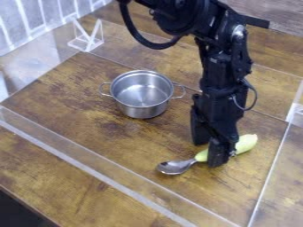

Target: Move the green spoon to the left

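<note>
The green spoon (244, 144) lies on the wooden table at the front right, its silver bowl pointing to the left and its yellow-green handle to the right. My gripper (214, 155) points straight down onto the handle just behind the bowl. Its dark fingers (203, 142) have drawn in on either side of the handle and hide its middle. The spoon rests low on the table.
A round steel pot (143, 92) with two side handles stands to the left of and behind the spoon. Clear acrylic walls (106, 173) border the table at the front and right. A clear plastic stand (85, 35) sits at the back left.
</note>
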`<state>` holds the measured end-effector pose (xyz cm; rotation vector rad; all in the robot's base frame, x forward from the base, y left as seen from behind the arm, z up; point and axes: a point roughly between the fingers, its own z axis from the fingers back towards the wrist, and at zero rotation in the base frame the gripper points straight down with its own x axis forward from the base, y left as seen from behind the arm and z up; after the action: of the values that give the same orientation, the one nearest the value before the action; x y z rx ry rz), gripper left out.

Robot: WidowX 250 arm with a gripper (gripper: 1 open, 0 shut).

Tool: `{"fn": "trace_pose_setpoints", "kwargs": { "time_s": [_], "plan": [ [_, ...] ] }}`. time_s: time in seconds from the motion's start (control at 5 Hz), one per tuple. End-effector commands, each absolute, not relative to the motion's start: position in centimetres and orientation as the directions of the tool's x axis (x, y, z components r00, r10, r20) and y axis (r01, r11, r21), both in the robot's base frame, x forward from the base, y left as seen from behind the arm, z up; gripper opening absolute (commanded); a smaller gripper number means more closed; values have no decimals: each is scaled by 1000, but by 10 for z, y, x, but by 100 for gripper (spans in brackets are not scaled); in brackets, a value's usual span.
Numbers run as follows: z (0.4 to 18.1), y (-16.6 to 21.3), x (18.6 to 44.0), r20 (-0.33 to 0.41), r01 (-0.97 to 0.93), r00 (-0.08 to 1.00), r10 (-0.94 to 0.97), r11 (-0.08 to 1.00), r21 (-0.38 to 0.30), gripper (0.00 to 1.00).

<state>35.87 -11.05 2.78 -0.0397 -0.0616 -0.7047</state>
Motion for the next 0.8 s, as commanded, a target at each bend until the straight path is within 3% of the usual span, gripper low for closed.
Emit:
{"fn": "trace_pose_setpoints", "kwargs": {
  "time_s": [0.0, 0.4, 0.6],
  "plan": [
    [42, -104, 372, 132, 669, 737, -663, 743, -1, 0],
    [40, -124, 361, 160, 635, 768, -621, 771, -55, 0],
    [40, -119, 352, 161, 673, 737, -656, 735, -86, 0]
  ]
}}
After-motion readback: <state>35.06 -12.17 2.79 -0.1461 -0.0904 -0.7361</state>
